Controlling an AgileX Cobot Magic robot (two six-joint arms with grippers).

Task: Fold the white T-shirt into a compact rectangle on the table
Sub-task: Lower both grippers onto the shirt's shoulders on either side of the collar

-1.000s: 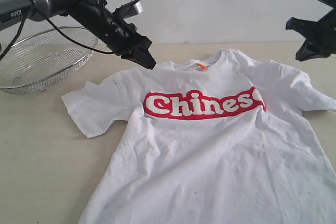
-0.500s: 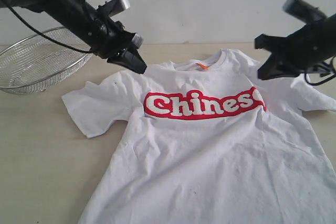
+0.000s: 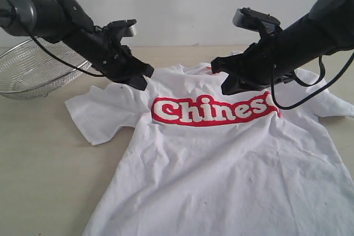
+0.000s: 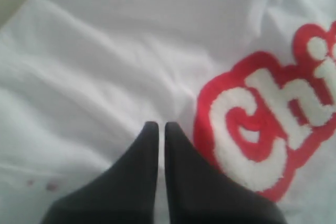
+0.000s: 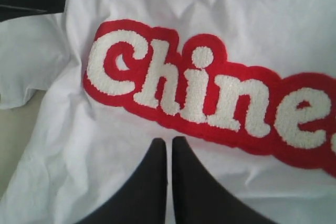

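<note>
Unfolded white T-shirt [image 3: 221,164] lying print-up on the desk [image 3: 38,158], left tool [image 3: 141,79] at ten o'clock and right tool [image 3: 223,80] at twelve o'clock of the red lettering [image 3: 213,110], both with jaws pressed together on nothing, seemingly poised over the chest ahead of a first fold.

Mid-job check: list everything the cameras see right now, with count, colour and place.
white T-shirt: one, white, spread unfolded and chest-up on the table, lower hem out of frame
red lettering: one patch, red with white letters, across the shirt's chest
wire-mesh basket: one, silver metal, far left on the table, apart from the shirt
table: one, pale beige, under everything
wall: one, off-white, behind the table
left hand: one, black, shut and empty, over the shirt's shoulder beside the first letter
right hand: one, black, shut and empty, over the chest by the lettering
</note>
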